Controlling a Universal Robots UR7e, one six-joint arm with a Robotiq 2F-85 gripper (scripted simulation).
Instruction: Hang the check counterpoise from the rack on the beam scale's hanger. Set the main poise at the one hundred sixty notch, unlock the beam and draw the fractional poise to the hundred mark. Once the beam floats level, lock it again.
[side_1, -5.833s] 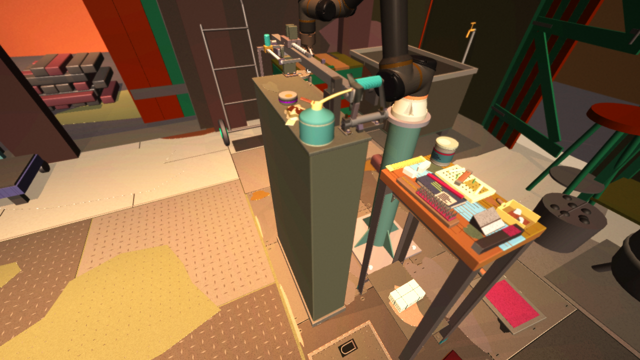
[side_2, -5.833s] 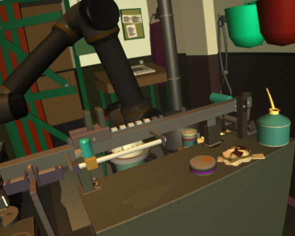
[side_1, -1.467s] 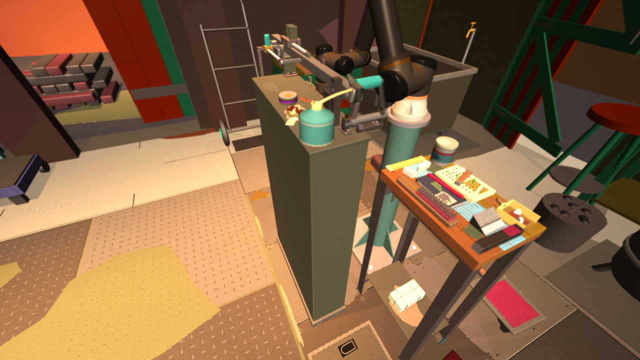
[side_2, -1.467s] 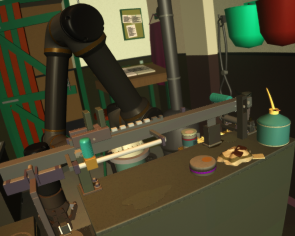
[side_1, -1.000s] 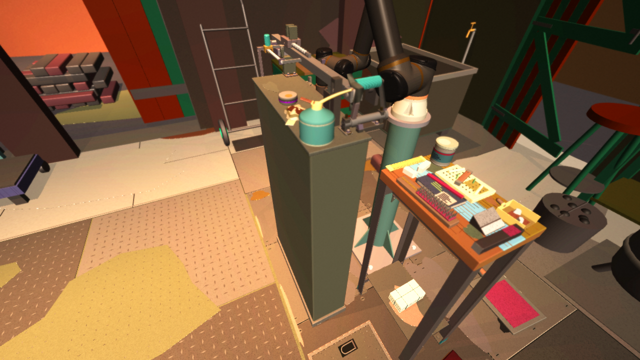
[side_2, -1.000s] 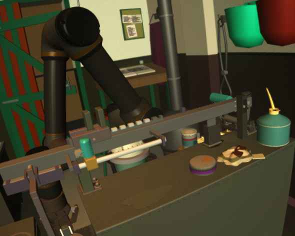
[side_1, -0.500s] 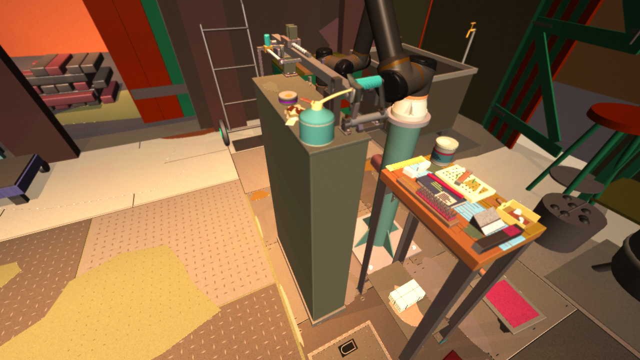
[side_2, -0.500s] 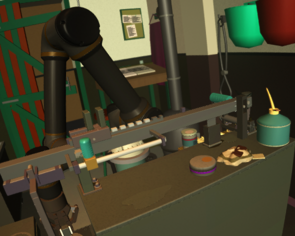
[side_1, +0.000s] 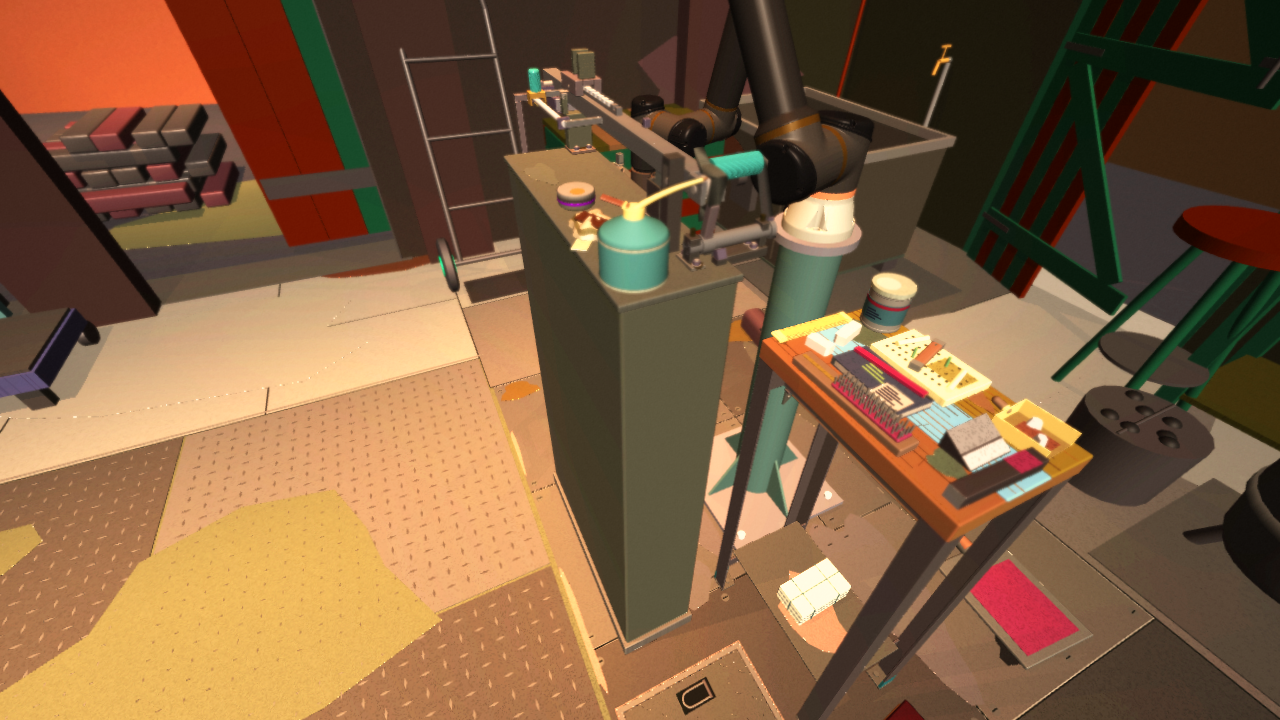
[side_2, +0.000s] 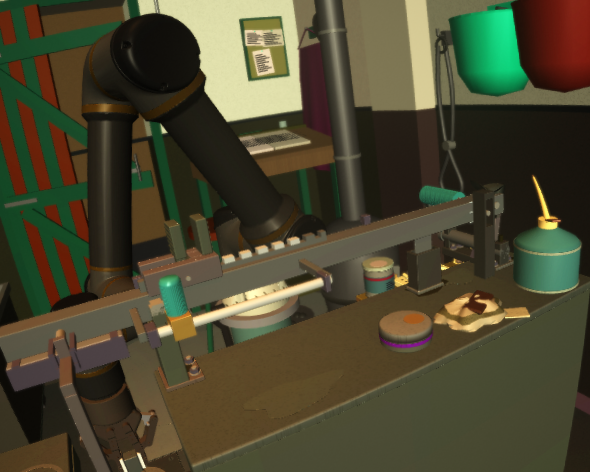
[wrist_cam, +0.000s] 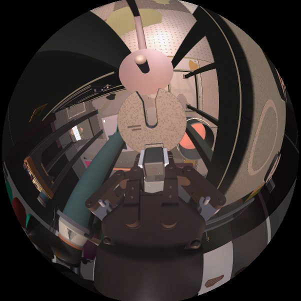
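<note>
The slotted, speckled tan disc of the check counterpoise (wrist_cam: 151, 123) sits just this side of the hanger's pink round plate (wrist_cam: 146, 71) and rod, its slot facing the rod. My gripper (wrist_cam: 153, 162) is below the beam's short end, at the cabinet's far side, closed on the counterpoise's grey grip tab. On the beam (side_2: 300, 255) the main poise (side_2: 182, 265) sits near the pivot end. The fractional poise (side_2: 176, 312), brass with a teal knob, is at the near end of its white rod. The teal lock lever (side_2: 440, 195) is at the beam's tip.
The tall green cabinet (side_1: 627, 403) carries the scale, an oil can (side_1: 634, 251), a rag (side_2: 470, 310) and a round tin (side_2: 405, 330). The arm's teal pedestal (side_1: 788, 358) stands behind it, and a cluttered orange table (side_1: 922, 412) to the right.
</note>
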